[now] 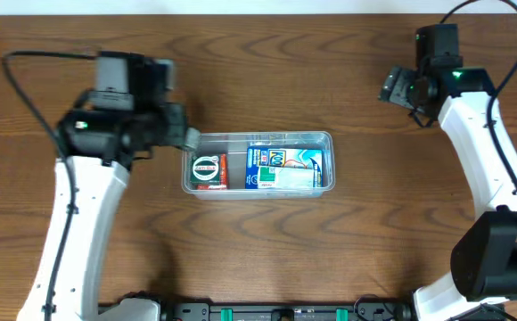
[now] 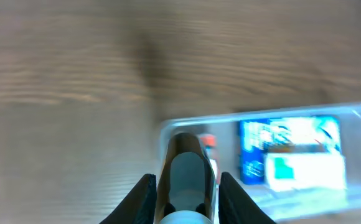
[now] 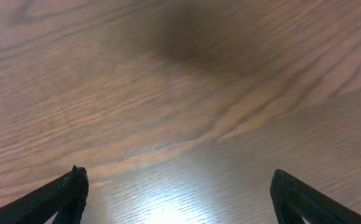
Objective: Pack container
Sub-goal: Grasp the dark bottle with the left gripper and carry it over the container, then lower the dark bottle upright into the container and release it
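My left pincer is closed on a shiny grey item, fingers snug on both its sides, hanging at the left end of the container. The container sits mid table, long side running left to right. Inside it: a green and red packet at the left end, a blue and white packet just beside it on the right. My right pincer is spread wide with nothing in it, over bare wood, well apart from the container
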`<state>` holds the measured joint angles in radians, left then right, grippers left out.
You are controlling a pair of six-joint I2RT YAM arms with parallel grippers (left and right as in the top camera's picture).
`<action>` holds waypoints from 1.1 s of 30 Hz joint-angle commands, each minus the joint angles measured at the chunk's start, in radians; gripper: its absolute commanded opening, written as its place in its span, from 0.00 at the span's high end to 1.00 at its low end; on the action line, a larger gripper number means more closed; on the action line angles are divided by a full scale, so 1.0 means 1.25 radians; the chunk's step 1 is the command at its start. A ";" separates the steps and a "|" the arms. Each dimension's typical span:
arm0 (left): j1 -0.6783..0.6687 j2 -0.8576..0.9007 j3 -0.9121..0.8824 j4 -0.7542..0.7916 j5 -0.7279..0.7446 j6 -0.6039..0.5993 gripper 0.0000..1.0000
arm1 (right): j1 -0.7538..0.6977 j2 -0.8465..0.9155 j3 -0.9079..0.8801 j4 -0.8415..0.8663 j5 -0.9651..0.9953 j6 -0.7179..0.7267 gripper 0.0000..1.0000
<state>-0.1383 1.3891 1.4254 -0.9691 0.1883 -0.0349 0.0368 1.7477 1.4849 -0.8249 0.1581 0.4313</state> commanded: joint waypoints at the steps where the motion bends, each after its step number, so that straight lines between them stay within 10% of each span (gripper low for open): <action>1: -0.063 0.000 0.022 0.002 -0.015 -0.070 0.81 | -0.020 0.007 -0.006 -0.002 0.015 -0.011 0.08; 7: -0.122 0.042 0.015 0.002 -0.031 -0.210 0.81 | -0.032 0.007 -0.007 -0.005 0.014 -0.011 0.08; 33: -0.179 0.301 0.015 0.034 -0.077 -0.264 0.82 | -0.032 0.007 -0.007 -0.005 0.014 -0.011 0.08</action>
<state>-0.3618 1.7588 1.4254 -0.9295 0.1154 -0.3481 0.0029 1.7477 1.4837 -0.8291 0.1589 0.4313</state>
